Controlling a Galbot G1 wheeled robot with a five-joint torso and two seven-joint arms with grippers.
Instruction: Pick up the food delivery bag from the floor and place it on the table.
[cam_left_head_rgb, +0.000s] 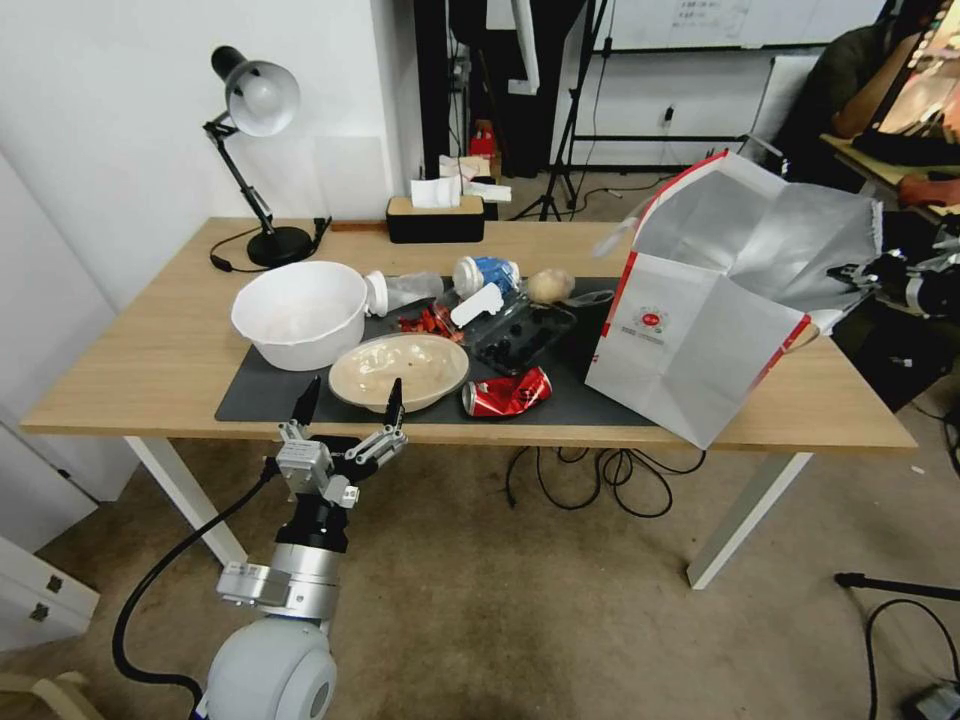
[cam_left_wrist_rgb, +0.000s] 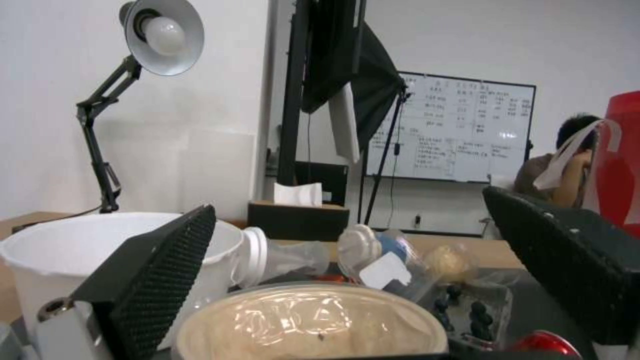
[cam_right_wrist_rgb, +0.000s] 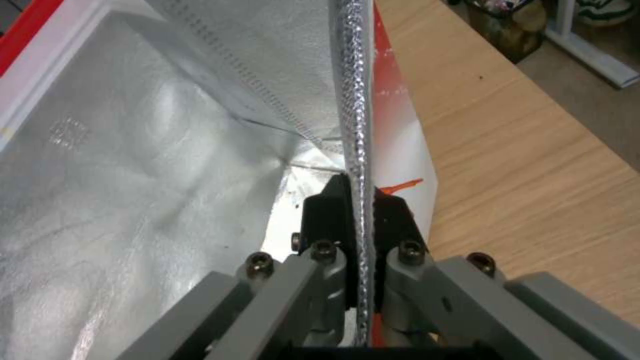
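Observation:
The food delivery bag, white with a round red logo, red edges and silver foil lining, stands tilted on the right end of the table. Its lower corner reaches the table's front edge and its mouth is open. My right gripper is shut on the bag's right rim. In the right wrist view the fingers pinch the foil-lined wall above the wood tabletop. My left gripper hangs open in front of the table's front edge, above the floor, with nothing between its pads.
On the dark mat lie a white bowl, a shallow bowl, a crushed red can, bottles and a black tray. A desk lamp and tissue box stand at the back. Cables lie under the table.

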